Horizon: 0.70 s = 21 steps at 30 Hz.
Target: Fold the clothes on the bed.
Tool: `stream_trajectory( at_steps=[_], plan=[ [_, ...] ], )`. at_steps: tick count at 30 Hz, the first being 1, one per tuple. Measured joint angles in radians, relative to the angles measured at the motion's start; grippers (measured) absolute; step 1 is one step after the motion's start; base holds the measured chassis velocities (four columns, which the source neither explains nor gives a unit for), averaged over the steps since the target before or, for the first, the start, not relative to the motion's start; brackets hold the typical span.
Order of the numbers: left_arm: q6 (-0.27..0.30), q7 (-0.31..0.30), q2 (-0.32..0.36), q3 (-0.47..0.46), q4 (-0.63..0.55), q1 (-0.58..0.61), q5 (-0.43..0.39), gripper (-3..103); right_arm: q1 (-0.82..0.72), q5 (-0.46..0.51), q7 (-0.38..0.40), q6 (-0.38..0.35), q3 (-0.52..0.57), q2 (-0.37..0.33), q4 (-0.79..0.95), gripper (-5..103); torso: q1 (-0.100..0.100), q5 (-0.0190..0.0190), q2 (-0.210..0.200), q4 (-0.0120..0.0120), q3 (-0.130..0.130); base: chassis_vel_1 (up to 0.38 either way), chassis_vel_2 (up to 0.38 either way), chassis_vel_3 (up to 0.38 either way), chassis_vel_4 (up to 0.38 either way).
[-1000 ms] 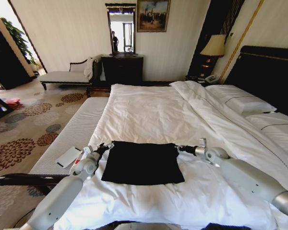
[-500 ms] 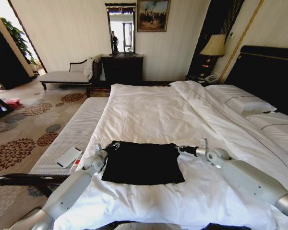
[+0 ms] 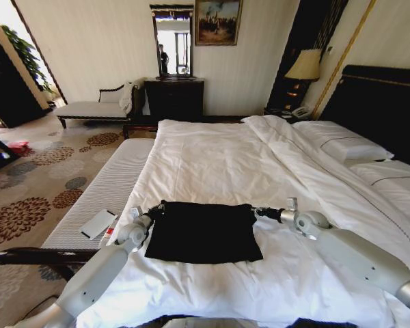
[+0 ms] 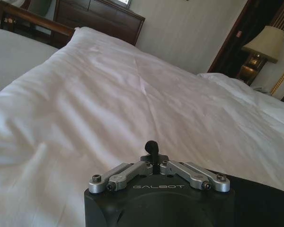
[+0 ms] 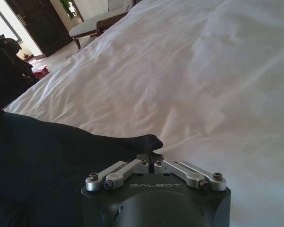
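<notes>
The black T-shirt lies between both arms; left gripper and right gripper each pinch a far corner, closed.

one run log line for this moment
left tool: shut, T-shirt far-left corner | right tool: shut on far-right corner | bed

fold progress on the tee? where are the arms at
Done: the black T-shirt already lies as a compact rectangle on the bed. In hand: the left end effector and right end effector are at its two far corners; the right is pinched shut on fabric, the left's linkage looks closed too. Left: any remaining fold, then release.
</notes>
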Motion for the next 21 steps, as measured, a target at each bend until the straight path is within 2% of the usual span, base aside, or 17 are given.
stream_trajectory(
  at_steps=[8,13,16,18,21],
  plan=[
    [-0.01,-0.002,0.021,-0.007,-0.018,-0.045,-0.014,1,0.008,0.016,0.011,0.012,0.04,0.0,0.018,0,0.0,0.0001,0.0,0.0001,0.0,0.0,0.0,0.0,0.0],
    [-0.028,0.005,0.054,-0.029,-0.084,-0.046,-0.019,1,-0.006,-0.014,0.008,0.027,0.13,-0.007,0.07,0,0.0,0.0001,0.0,0.0002,0.0,0.0,0.0,0.0,0.0],
    [-0.041,0.007,0.085,-0.056,-0.162,-0.034,-0.027,1,-0.037,-0.014,0.007,0.031,0.222,-0.031,0.133,0,0.0,0.0002,0.0,0.0001,0.0,0.0,0.0,0.0,0.0],
    [-0.042,0.006,0.092,-0.062,-0.177,-0.031,-0.029,1,-0.044,-0.012,0.007,0.032,0.238,-0.038,0.147,0,0.0,0.0001,0.0,0.0002,0.0,0.0,0.0,0.0,0.0],
    [-0.05,-0.011,0.142,-0.097,-0.284,-0.005,-0.041,1,-0.084,0.016,0.008,0.038,0.312,-0.088,0.242,0,0.0,0.0001,0.0,-0.0002,0.0,0.0,0.0,0.0,0.0]
  ],
)
